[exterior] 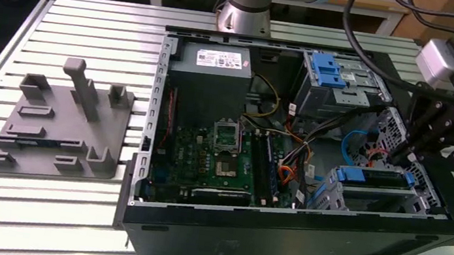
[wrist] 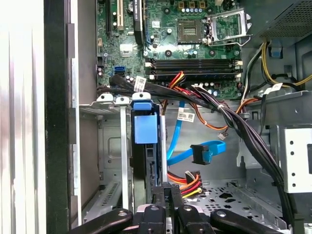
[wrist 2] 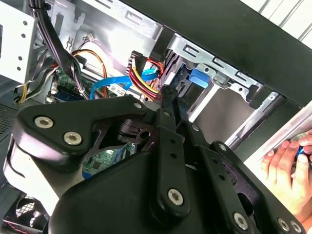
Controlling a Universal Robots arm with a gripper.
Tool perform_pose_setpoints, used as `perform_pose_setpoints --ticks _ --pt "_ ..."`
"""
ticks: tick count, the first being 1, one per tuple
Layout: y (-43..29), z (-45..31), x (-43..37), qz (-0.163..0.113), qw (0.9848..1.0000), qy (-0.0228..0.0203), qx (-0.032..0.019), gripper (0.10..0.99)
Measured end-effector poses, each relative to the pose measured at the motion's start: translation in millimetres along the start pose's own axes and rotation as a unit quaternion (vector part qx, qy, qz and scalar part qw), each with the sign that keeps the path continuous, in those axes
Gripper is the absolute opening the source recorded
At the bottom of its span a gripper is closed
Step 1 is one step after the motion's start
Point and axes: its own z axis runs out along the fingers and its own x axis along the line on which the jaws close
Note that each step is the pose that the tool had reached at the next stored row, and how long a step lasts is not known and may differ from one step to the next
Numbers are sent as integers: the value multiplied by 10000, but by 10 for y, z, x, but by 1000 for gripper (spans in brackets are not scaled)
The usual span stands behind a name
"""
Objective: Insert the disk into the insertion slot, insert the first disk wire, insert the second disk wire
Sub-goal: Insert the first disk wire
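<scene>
Seating a plug at the back of the disk looks like the step in hand. Going from the exterior view's left, a grey moulded fixture (exterior: 60, 125) lies on the slatted table (exterior: 90, 30), well apart from the open computer case (exterior: 282, 240). Inside the case come the motherboard (exterior: 214, 159), then a tangle of leads. Then comes the disk (exterior: 374, 178), which sits in the insertion slot (exterior: 427, 197) toward that view's right, its blue carrier at the cage mouth. The first part of the task therefore looks done.

The gripper (exterior: 401, 157) hangs just beside the disk. In the first wrist view its fingers are drawn together. They appear to pinch the black plug of the first disk wire (wrist: 191, 181), the red, yellow and orange bundle, close to the disk's rear edge. I cannot tell whether the plug already touches the socket. The second disk wire (wrist: 204, 152), a flat blue cable, dangles free nearby.

To do this well, the plug should meet the disk's edge square and go in with a slow, straight push, because a tilt would likely jam it. The bundle looks stiff and may tug sideways, so the pinch needs to be firm. The blue cable should be kept out of the path. In the second wrist view a person's hand (wrist 2: 287, 158) rests at the case's outer edge, near the arm.
</scene>
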Motion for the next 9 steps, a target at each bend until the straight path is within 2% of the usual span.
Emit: perform_pose_setpoints --ticks 9 --pt "-3 17 43 0 10000 0 0 165"
